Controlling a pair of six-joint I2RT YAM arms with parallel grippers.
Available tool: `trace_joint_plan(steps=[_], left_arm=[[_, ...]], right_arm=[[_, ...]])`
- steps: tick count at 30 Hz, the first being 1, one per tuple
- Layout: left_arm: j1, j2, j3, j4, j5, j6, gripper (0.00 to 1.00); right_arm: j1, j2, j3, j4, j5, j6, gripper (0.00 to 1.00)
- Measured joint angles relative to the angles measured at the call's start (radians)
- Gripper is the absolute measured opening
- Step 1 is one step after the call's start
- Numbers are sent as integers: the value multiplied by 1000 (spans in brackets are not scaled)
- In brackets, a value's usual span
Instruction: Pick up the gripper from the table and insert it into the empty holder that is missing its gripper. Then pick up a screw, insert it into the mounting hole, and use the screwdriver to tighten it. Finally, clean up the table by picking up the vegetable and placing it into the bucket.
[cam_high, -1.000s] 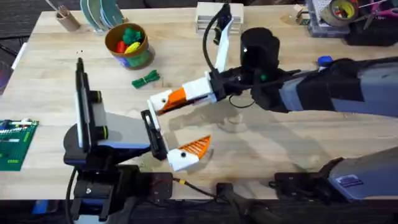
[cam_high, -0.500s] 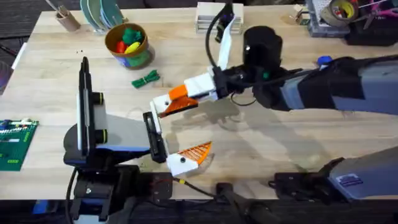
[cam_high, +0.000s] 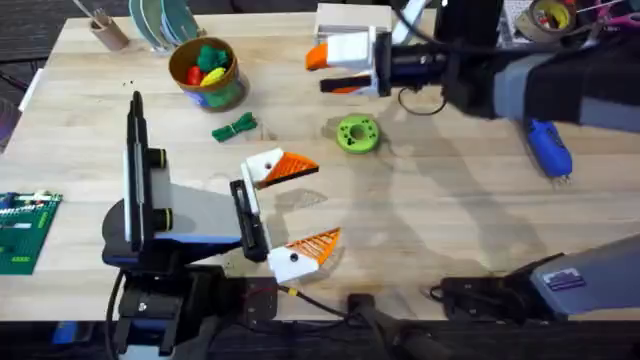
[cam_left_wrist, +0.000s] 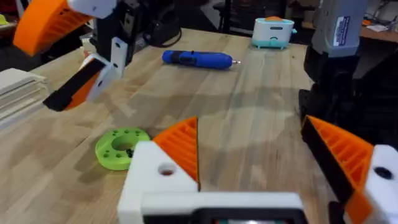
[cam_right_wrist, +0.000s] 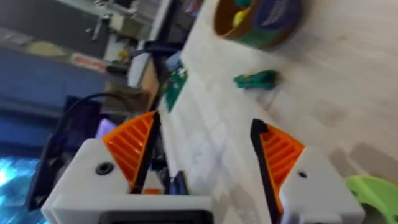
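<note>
Light wooden table (cam_high: 430, 230) carries all task items.

Left arm: the left gripper (cam_high: 292, 207) rests low over the table's near centre with its jaws spread wide and nothing between them. The holder (cam_high: 262, 166), a white mount, now carries an orange gripper (cam_high: 295, 166) wedge seated against it. From the left wrist view the wedge (cam_left_wrist: 180, 146) stands upright on the mount, and the mounting hole in the white face appears to hold no screw, though the view is too coarse to be sure. The opposite finger (cam_high: 310, 245) is white with an orange ribbed pad.

Right arm: the right gripper (cam_high: 335, 68) is raised over the table's far centre, jaws apart and empty. The right wrist view shows both orange pads (cam_right_wrist: 134, 146) separated with clear space between them.

Table items:
- Green disc (cam_high: 357, 134), with holes, lies between the two grippers.
- Screwdriver (cam_high: 546, 150), blue, lies flat at the table's right side, well apart from both grippers.
- Vegetable (cam_high: 236, 127), dark green, lies on the table just beside the bucket, on its near side.
- Bucket (cam_high: 205, 72), orange-brown, stands at the far left and holds coloured toys.
- Green circuit board (cam_high: 22, 231) lies at the left edge.
</note>
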Motion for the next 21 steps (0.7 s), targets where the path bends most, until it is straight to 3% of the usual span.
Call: trace_joint_plan(steps=[6,13,17,21], left_arm=[[0,0,0,0,2,0,993],[0,0,0,0,2,0,993],[0,0,0,0,2,0,993],[0,0,0,0,2,0,993]], right_arm=[[-30,-45,106,-404,142,-262,924],[23,-190,159,-768,409,-564,924],[107,-199,162,-889,586,-654,925],[172,-176,162,-904,681,-693,925]])
